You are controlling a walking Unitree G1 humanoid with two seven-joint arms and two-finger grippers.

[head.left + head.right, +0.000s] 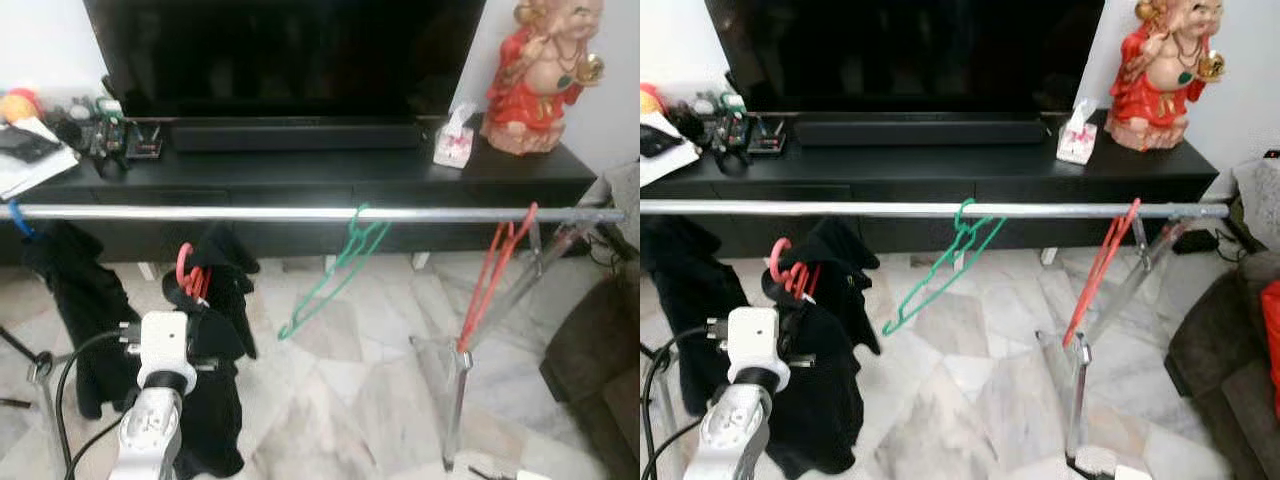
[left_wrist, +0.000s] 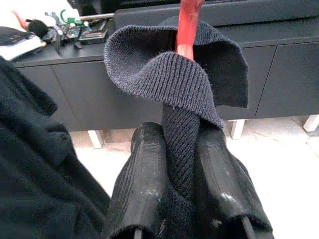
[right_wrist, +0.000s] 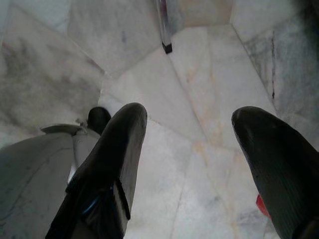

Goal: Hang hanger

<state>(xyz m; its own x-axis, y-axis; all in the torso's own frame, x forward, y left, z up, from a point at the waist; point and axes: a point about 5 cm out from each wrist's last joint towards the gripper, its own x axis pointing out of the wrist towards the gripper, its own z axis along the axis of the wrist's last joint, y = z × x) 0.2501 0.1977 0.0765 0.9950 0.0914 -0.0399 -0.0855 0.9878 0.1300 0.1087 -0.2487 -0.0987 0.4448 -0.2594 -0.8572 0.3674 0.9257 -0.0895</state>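
Observation:
My left gripper (image 2: pixel 182 169) is shut on the ribbed collar of a black knit garment (image 1: pixel 215 340) that is on a red hanger (image 2: pixel 187 25). The hanger's red hook (image 1: pixel 190 270) rises above the collar, below and in front of the silver rail (image 1: pixel 300 213), not touching it. The garment hangs down from my left gripper's fingers. A green hanger (image 1: pixel 335 275) and a second red hanger (image 1: pixel 490 275) hang on the rail, both bare. My right gripper (image 3: pixel 192 149) is open over the marble floor, with nothing between its fingers (image 3: pixel 117 149).
Another black garment (image 1: pixel 80 300) hangs at the rail's left end. Behind the rail stands a black TV console (image 1: pixel 330 175) with a TV, a tissue box (image 1: pixel 455 140) and a red figurine (image 1: pixel 540 75). The rack's slanted leg (image 1: pixel 460 390) stands at the right, near a dark sofa (image 1: pixel 600 360).

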